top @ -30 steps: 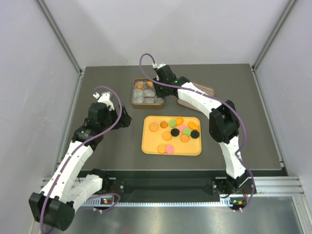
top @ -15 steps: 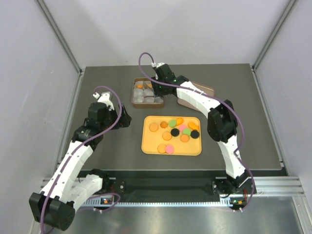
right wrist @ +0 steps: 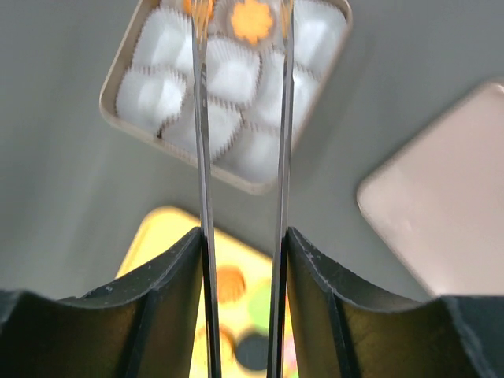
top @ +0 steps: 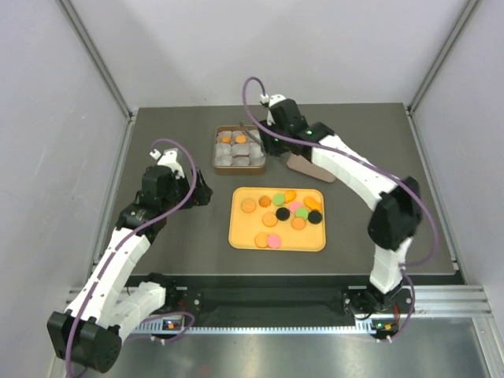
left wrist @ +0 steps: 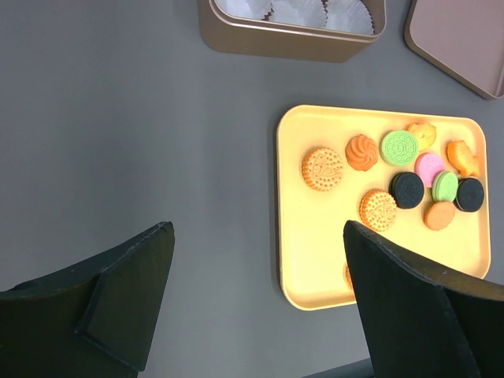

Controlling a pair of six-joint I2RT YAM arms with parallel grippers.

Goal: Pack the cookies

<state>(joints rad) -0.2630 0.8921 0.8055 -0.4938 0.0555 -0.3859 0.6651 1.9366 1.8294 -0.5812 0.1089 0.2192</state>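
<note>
The cookies [top: 283, 213] lie on the yellow tray [top: 238, 232] — nearward of the right gripper [right wrist: 242, 236]; it pinches tongs [right wrist: 202, 142] over the tin [top: 216, 164]. Left of the tray, the left gripper [left wrist: 257, 228] — spread, empty.

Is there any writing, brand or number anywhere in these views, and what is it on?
No text can be read in any view.
The green cookie on the yellow tray bears an embossed pattern, too small to read.
The tin, the lid and the tongs show no lettering.
</note>
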